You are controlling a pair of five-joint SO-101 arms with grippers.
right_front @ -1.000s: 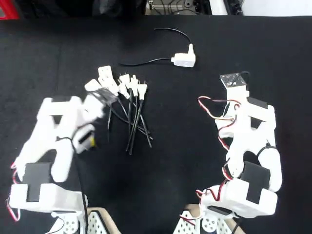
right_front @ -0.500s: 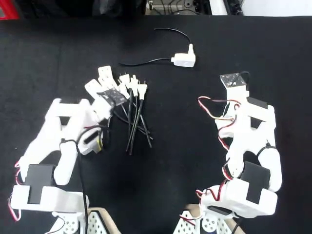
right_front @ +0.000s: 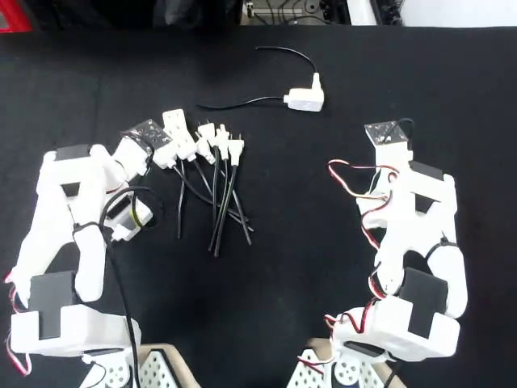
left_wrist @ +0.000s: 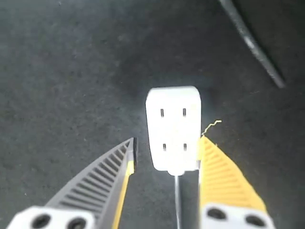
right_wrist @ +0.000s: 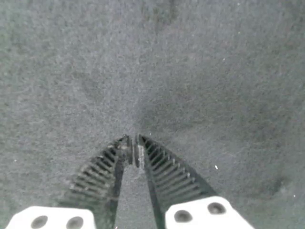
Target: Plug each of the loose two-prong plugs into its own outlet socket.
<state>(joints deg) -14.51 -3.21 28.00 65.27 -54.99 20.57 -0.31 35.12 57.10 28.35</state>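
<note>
In the left wrist view a white outlet socket [left_wrist: 174, 129] with two pairs of slots lies on the black cloth between my left gripper's [left_wrist: 167, 145] open fingers. One fingertip [left_wrist: 206, 145] touches its side; the other stands apart. From above, the left gripper [right_front: 144, 133] sits at the left end of a cluster of white sockets [right_front: 175, 124] and two-prong plugs [right_front: 220, 137] with black cords [right_front: 218, 202]. Another white plug block [right_front: 305, 99] with its cord lies farther back. My right gripper [right_front: 388, 133] [right_wrist: 133, 143] rests shut over bare cloth, holding nothing.
The black cords fan out toward the front from the plug cluster. A thin cord [right_front: 283, 55] curls behind the far plug block. Black cloth [right_front: 323, 202] covers the table between the two arms.
The left arm has swung left and back; its gripper went from over the cords to the leftmost socket. The right arm has not moved.
</note>
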